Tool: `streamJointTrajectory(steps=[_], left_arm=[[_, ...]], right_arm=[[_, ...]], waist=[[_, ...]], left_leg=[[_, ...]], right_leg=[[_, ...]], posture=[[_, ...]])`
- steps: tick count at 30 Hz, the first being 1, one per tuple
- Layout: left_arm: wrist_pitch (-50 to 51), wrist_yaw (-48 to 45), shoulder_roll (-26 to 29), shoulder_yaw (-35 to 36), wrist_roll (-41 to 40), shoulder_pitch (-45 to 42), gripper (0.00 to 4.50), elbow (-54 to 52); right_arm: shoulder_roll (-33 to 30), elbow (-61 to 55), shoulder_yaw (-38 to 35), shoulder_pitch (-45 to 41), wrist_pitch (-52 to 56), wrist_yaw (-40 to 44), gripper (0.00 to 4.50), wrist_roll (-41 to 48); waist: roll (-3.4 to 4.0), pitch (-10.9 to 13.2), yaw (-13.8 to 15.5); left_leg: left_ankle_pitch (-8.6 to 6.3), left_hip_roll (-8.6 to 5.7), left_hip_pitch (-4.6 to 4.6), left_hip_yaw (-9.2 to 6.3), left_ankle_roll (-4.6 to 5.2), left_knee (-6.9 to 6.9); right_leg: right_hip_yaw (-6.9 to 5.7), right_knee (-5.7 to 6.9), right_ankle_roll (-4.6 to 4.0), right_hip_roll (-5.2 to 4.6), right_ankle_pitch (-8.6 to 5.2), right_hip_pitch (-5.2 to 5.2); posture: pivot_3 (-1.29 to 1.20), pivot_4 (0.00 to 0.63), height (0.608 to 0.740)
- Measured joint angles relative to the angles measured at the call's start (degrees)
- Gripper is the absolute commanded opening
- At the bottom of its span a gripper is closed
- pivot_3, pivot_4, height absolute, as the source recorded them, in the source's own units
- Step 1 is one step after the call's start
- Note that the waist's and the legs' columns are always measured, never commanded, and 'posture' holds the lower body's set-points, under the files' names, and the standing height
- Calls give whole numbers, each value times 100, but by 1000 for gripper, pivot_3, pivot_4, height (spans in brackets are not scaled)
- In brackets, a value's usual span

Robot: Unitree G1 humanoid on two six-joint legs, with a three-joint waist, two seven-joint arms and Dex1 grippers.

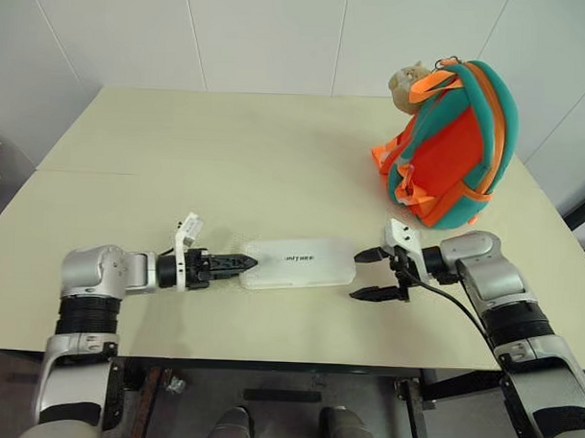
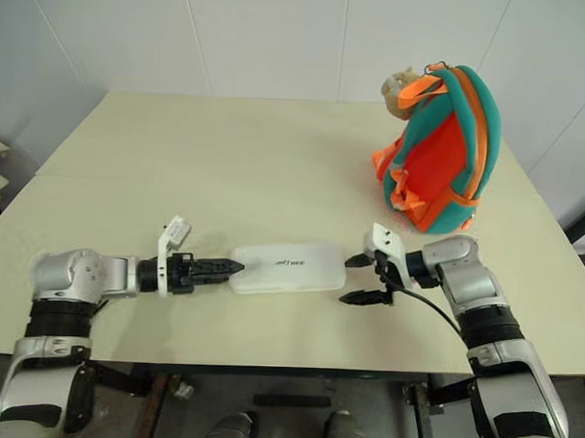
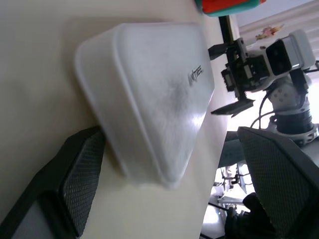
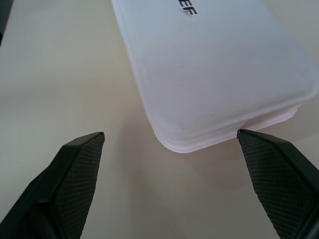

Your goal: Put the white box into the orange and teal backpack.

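Nearest to the camera, at the front edge of the table [image 1: 132, 137], the two grippers are seen, one at each short end of the white box [image 1: 298, 262]. The box lies flat, with its long side across the table and its dark lettering on top. The left gripper [image 1: 235, 265] is at 9 o'clock from the box, with its tip just at the near end; in the left wrist view its fingers [image 3: 75, 184] are spread wide with a corner of the box between them, but no contact can be confirmed. The right gripper [image 1: 375, 274] is at 3 o'clock from the box, its fingers [image 4: 75, 169] wide apart and just beside the other end, apparently not yet touching.

The orange and teal backpack [image 1: 454, 148] stands upright at about 1 o'clock from the box, well apart from it, with a tan plush animal [image 1: 409, 84] at its top. Whether its opening is unzipped cannot be told.

The box is judged to be stiff plastic, probably light, with a smooth surface and rounded corners that may slip between the pads. A hold across its narrow width near one end, or a squeeze between both grippers at the two ends, seems the most secure. Because the box is long, a hold at only one end may let it tilt or turn.
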Motion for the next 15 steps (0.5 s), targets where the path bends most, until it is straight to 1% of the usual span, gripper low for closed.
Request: streamJointTrajectory(steps=[13,15], left_arm=[[107,123,-70,4,-197,-50,4452,162],[158,118,-67,-2,-230,-71,4078,220]], right_arm=[[-15,-216,0,218,-42,-14,4500,-2],[-39,-216,0,238,-97,-41,4500,-12]], waist=[[0,0,-5],[0,0,-10]], left_leg=[[-1,0,9,0,-1,-2],[-1,0,9,0,-1,-2]], right_leg=[[0,-5,0,0,0,9],[0,-5,0,0,0,9]], posture=[[0,150,740],[0,150,740]])
